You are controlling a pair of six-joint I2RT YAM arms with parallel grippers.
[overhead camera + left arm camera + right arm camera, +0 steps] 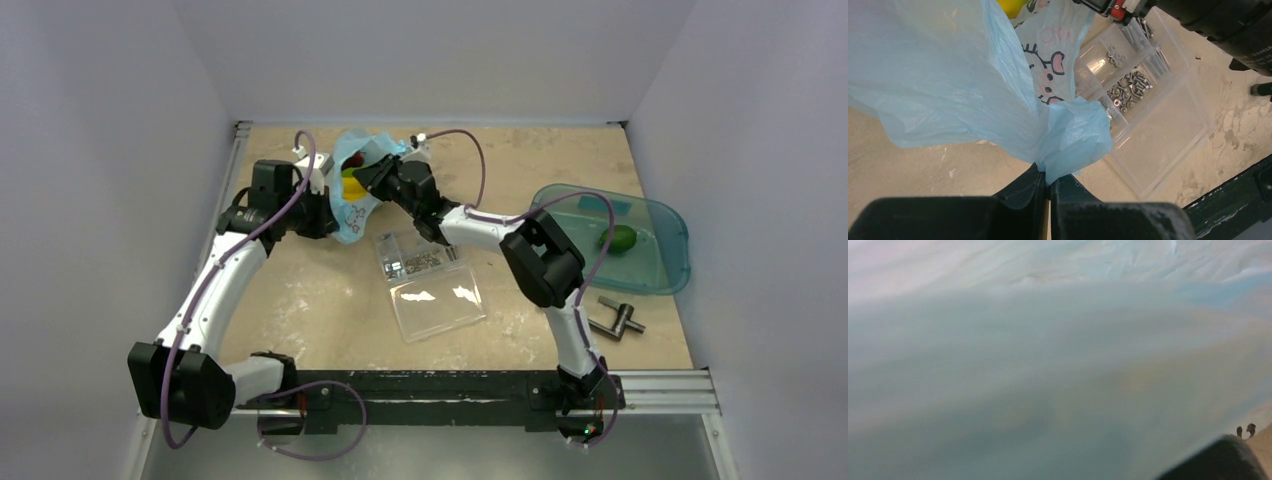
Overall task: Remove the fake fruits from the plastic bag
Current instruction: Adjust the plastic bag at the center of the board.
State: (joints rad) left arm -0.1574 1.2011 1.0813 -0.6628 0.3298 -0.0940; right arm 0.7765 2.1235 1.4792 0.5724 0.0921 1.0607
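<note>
While left gripper [1048, 184] pinches the plastic bag [948, 75], right gripper [358, 179], spread unclear, reaches inside.

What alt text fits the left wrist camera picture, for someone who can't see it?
The left fingers are shut on a bunched fold of the light-blue plastic bag. Its cartoon print and a bit of yellow fruit show at the top; a clear compartment box of screws lies on the table to the right.

Robot lab cell — white walls [100, 150], aluminium rail [660, 391].
</note>
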